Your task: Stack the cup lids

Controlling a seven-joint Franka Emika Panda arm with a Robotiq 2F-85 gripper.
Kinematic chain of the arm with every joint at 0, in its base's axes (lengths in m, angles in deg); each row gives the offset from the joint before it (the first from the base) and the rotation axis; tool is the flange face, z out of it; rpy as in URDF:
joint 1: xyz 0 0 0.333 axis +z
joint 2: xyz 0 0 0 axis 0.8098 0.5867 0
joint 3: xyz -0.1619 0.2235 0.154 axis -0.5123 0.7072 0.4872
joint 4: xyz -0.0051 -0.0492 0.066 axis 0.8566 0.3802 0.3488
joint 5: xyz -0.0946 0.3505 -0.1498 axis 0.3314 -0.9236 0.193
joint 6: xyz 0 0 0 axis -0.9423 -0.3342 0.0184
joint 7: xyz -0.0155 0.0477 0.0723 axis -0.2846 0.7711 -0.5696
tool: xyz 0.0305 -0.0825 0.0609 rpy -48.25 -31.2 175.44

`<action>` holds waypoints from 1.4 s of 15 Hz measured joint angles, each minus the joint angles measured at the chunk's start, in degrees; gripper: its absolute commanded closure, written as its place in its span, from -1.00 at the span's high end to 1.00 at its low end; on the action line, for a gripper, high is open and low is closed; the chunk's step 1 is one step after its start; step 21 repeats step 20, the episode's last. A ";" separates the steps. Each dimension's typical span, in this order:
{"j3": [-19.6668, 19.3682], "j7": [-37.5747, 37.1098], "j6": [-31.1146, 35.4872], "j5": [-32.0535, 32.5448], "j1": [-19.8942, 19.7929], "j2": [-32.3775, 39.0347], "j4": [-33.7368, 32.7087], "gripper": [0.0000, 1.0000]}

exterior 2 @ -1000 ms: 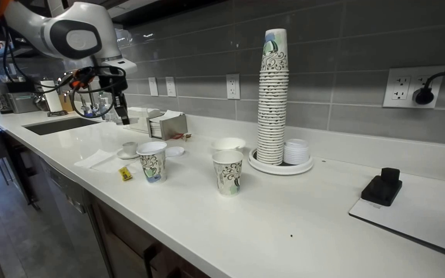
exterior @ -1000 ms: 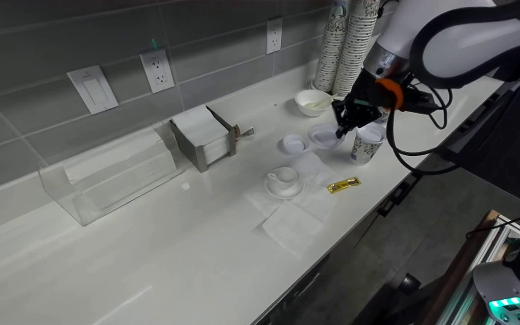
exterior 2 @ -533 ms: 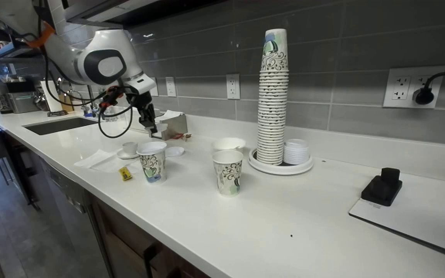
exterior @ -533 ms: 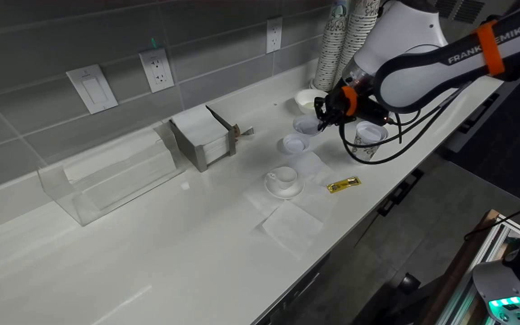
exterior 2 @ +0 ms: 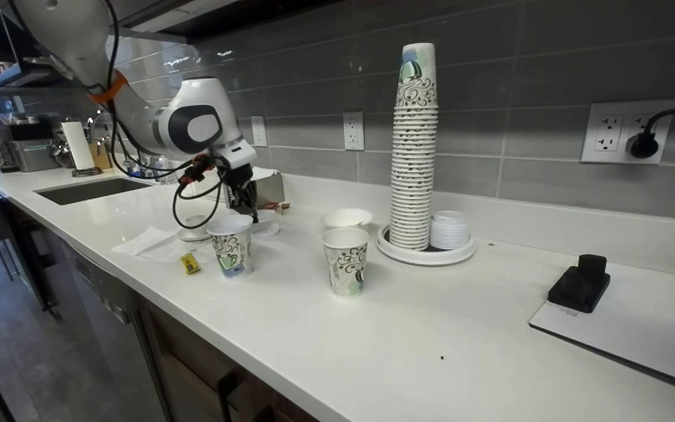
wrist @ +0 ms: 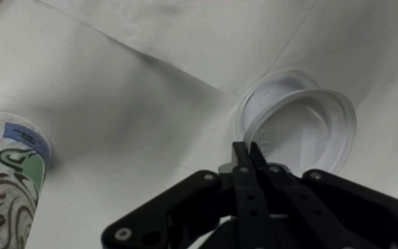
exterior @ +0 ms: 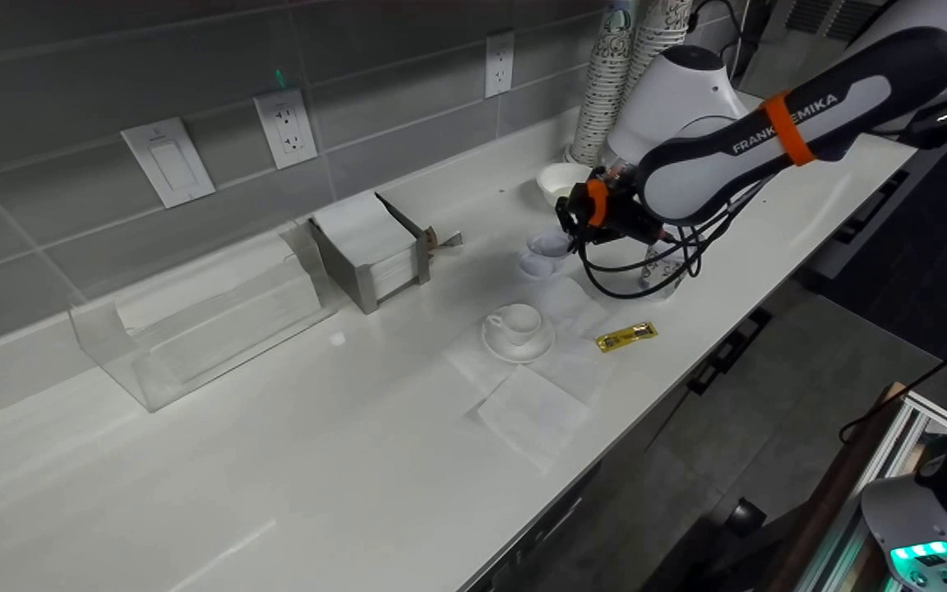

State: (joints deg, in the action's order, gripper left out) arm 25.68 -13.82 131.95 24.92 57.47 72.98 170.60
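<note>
A translucent plastic cup lid (wrist: 299, 135), its rim pinched in the end effector (wrist: 247, 145), hangs over part of a second lid (wrist: 265, 100) lying on the white bench (exterior: 301, 477) before us; nearby stand a scroll-patterned paper cup (exterior 2: 232, 253) and a white teacup (exterior: 520, 326) on its saucer (exterior: 523, 354).

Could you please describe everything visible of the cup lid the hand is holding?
The held lid is round, shallow and translucent whitish, seemingly plastic, with a raised rim and faint marks inside. The hand pinches its rim. It overlaps the other lid in the wrist view; its tilt and whether they touch are unclear.
</note>
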 measured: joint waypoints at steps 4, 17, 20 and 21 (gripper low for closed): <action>-1.48 -1.06 -0.19 0.00 2.39 2.15 -1.74 -0.42; -1.84 9.11 -8.72 -1.94 3.58 -5.95 -3.76 1.00; -0.80 19.09 -10.20 -3.18 3.53 -13.55 -0.19 1.00; -0.80 19.09 -10.20 -3.18 3.53 -13.55 -0.19 1.00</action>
